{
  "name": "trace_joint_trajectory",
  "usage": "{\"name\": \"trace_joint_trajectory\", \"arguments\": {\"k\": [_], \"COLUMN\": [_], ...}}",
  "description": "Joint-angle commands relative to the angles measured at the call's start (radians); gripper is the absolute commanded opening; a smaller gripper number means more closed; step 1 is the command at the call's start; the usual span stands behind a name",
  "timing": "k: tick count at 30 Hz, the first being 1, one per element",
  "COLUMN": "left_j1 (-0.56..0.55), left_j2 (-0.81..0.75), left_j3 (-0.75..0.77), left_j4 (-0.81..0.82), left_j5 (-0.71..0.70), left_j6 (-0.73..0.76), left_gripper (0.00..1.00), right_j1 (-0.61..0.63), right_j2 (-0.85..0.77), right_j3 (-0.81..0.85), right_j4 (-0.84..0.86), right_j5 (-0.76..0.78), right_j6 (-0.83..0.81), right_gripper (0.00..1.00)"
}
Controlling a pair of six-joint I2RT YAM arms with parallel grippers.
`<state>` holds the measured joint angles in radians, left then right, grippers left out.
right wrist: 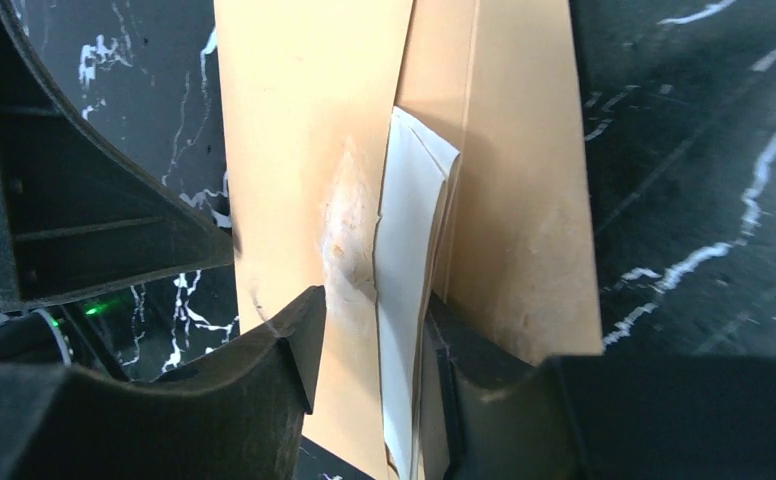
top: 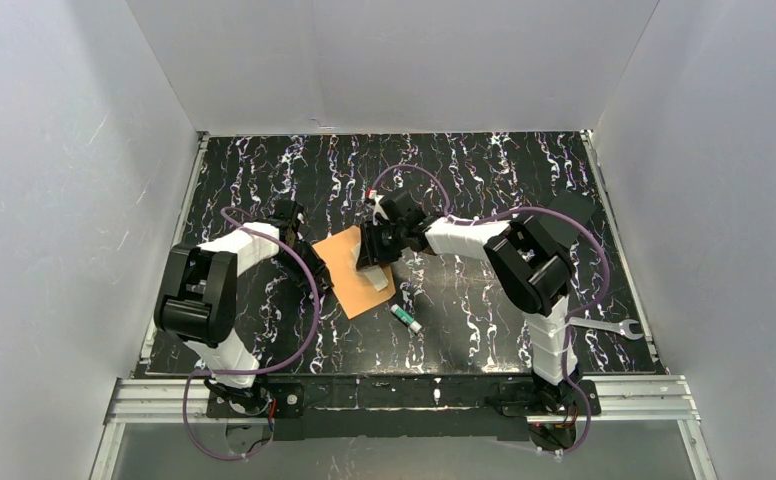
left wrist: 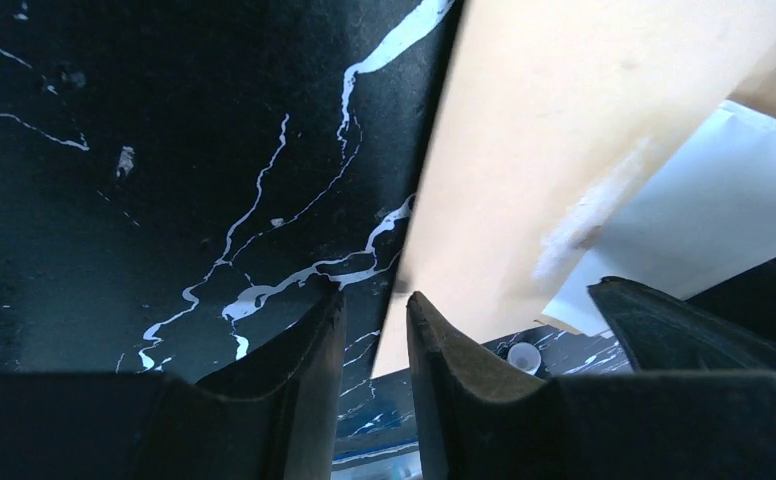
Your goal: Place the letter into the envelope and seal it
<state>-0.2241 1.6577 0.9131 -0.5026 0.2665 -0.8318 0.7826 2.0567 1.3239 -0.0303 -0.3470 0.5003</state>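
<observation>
Kraft envelope [right wrist: 309,120] — letter [right wrist: 411,230] partly inside

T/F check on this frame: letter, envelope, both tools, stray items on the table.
1. The letter is fully inside the envelope. False: a folded white edge sticks out of the opening.
2. A glue stick lies on the table just near of the envelope. True.
3. A wrench lies beside the left arm's base. False: it lies at the table's right edge, by the right arm.
4. The right tool straddles the letter's protruding edge. True.
5. The left tool sits at the envelope's edge, its fingers apart. True.
</observation>
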Motion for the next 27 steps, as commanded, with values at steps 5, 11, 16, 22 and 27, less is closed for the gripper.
{"name": "trace_joint_trajectory", "arguments": {"k": [5,11,16,22,27], "left_j1": [0.003,0.009,0.009,0.007,-0.012], "left_j2": [0.058,-0.014,-0.112,-0.070,0.059], "left_j3": [0.010,-0.013,-0.035,-0.059,-0.043], "left_j4": [-0.003,0.156,0.309,0.456,0.486], "left_j5": [-0.066,0.063,0.112,0.265,0.308], "left_j6": [0.042,0.039,0.062,0.044,0.046], "left_gripper": [0.28,0.31,0.13,0.00,0.00], "right_j1": [-0.017,-0.017,-0.017,-0.017,-0.017], "right_j2": [-0.070,-0.050,-0.029,-0.016,-0.014], "right_j3": [0.038,0.052,0.052,0.069,0.070], "right_j4": [-0.087,-0.087,-0.068,-0.074,-0.061], "right_j5": [0.120,0.109,0.121,0.121,0.092], "right_j6": [-0.032,-0.013,0.030,0.037,0.048], "right_gripper": [0.45,0.20,0.13,0.13,0.16]}}
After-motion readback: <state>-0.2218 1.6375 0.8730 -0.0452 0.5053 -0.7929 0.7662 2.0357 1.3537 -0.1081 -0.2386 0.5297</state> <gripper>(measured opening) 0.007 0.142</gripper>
